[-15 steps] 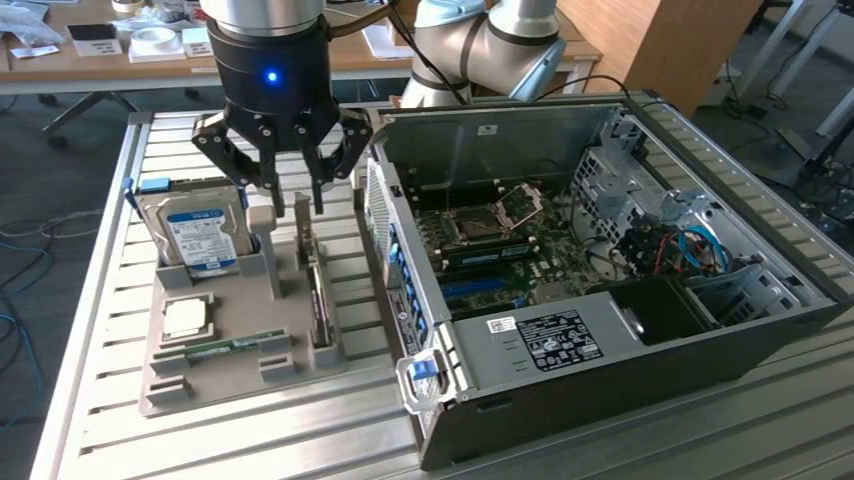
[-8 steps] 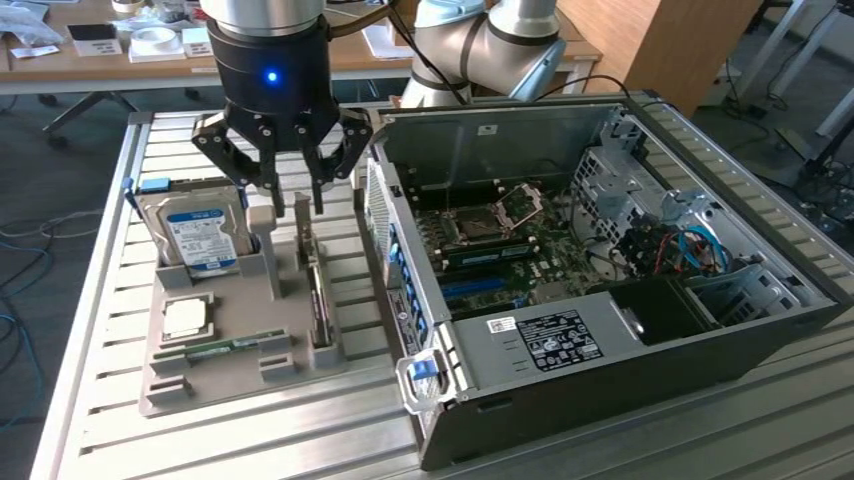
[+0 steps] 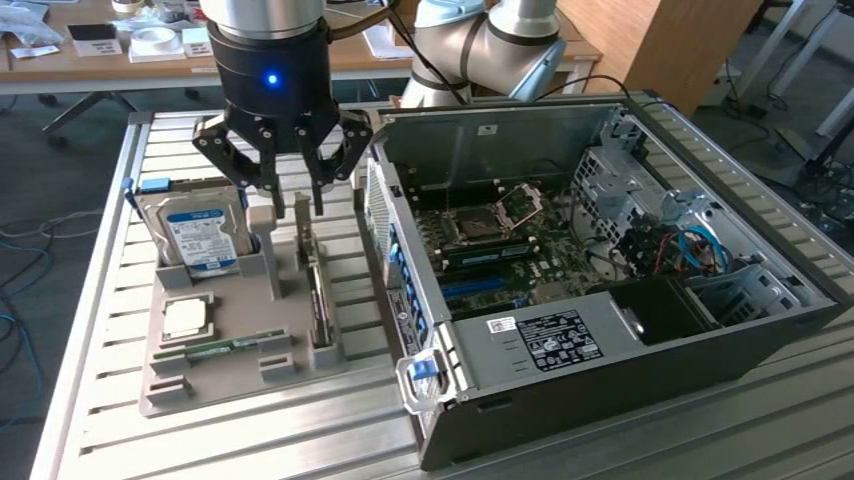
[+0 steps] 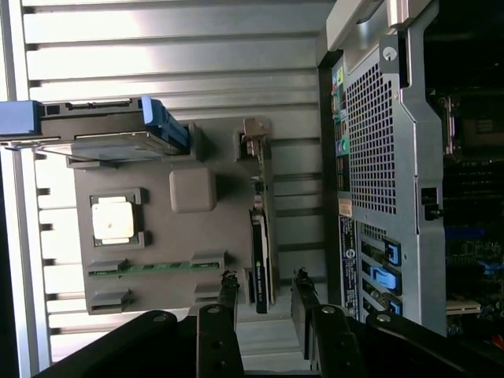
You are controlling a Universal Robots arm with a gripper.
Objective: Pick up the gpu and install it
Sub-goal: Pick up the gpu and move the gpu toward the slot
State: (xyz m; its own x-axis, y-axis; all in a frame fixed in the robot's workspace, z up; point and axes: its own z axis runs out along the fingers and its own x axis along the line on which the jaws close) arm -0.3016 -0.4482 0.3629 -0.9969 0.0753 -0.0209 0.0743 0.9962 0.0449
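Note:
The gpu stands on its edge in a slot of the grey holder tray, a thin dark card with a pale metal bracket at its far end. My gripper hangs above the card's body, jaws open and nothing between them. In the wrist view the gpu shows edge-on, and my gripper has one black fingertip on each side of the card's line, apart from it. To the exterior view's right stands the open computer case with its motherboard exposed.
The tray also holds a silver hard drive standing upright, a square processor chip and a narrow green memory stick. The case's perforated rear wall lies close beside the tray. Everything sits on a slatted metal table.

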